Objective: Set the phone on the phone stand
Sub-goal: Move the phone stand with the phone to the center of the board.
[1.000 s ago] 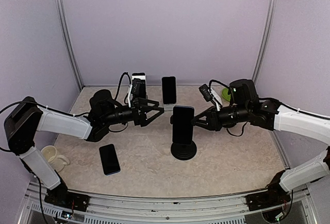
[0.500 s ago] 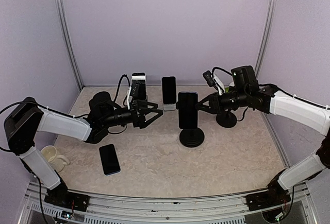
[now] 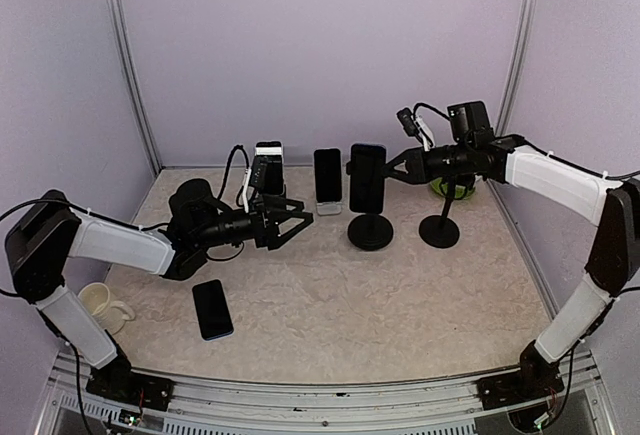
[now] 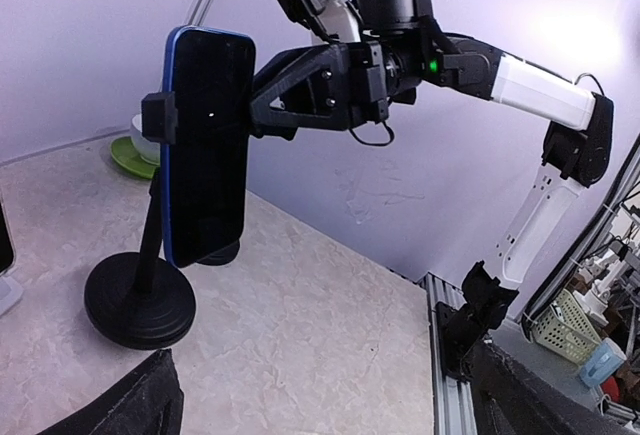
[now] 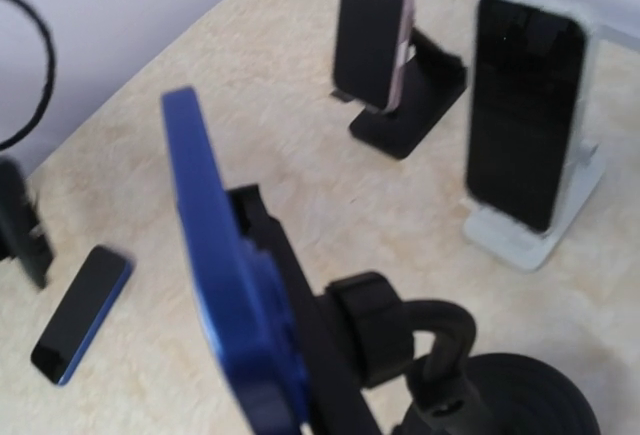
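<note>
A blue phone (image 3: pixel 367 177) stands upright, clamped in a black phone stand (image 3: pixel 370 232) with a round base, at the back middle of the table. My right gripper (image 3: pixel 403 168) is shut on the stand's holder just behind the phone; the left wrist view shows its fingers (image 4: pixel 300 95) against the clamp and the blue phone (image 4: pixel 205 145) in front. From the right wrist I see that phone (image 5: pixel 225 285) edge-on, blurred. Another dark phone (image 3: pixel 212 308) lies flat at the front left. My left gripper (image 3: pixel 292 221) hangs open and empty, left of the stand.
Two more phones stand at the back, one on a black stand (image 3: pixel 268 167), one on a white stand (image 3: pixel 327 177). An empty black stand (image 3: pixel 440 227) and a green bowl (image 3: pixel 450 188) are at the right. A mug (image 3: pixel 100 303) sits at the left edge.
My right gripper has carried the stand with the blue phone from the table's middle to the back. The left gripper has stayed open and nearly still.
</note>
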Robot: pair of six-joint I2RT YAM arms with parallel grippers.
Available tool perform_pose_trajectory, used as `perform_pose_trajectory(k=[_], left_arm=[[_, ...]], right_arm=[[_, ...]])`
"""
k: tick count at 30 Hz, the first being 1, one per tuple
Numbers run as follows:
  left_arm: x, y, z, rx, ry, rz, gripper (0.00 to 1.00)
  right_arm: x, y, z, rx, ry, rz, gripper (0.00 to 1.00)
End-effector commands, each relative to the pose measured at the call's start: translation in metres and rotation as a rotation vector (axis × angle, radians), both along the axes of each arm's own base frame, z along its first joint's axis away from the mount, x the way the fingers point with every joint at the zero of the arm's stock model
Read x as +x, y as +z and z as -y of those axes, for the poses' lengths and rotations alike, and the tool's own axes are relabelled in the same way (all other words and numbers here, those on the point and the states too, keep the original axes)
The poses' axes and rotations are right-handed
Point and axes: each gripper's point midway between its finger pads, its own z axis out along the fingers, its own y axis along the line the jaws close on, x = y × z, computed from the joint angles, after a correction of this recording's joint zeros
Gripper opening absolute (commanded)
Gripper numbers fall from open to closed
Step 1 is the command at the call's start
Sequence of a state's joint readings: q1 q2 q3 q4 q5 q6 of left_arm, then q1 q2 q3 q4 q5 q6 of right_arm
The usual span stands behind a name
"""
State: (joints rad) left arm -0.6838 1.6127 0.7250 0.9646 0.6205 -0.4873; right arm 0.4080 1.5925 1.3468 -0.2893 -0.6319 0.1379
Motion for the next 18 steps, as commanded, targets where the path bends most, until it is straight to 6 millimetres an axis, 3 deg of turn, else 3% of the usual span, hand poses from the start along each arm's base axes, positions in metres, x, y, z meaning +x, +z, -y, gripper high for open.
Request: perform_pose_trajectory(k=[1,9,18], left_arm=[[-0.004,0.014,-0.006,-0.029,0.004,0.038,0.97],[-0.004,0.015,-0.007,-0.029,0.007,0.038,0.98],[-0.005,0.015,-0.009,-0.018,0.020,0.039,0.99]], right_arm=[[0.026,0.061,0.005,0.105,0.055,0.178,0.04],[0.073,0.064,0.029,0.133,0.043,0.165,0.03],[0.109,0.064,0.063,0.170,0.035,0.157,0.03]])
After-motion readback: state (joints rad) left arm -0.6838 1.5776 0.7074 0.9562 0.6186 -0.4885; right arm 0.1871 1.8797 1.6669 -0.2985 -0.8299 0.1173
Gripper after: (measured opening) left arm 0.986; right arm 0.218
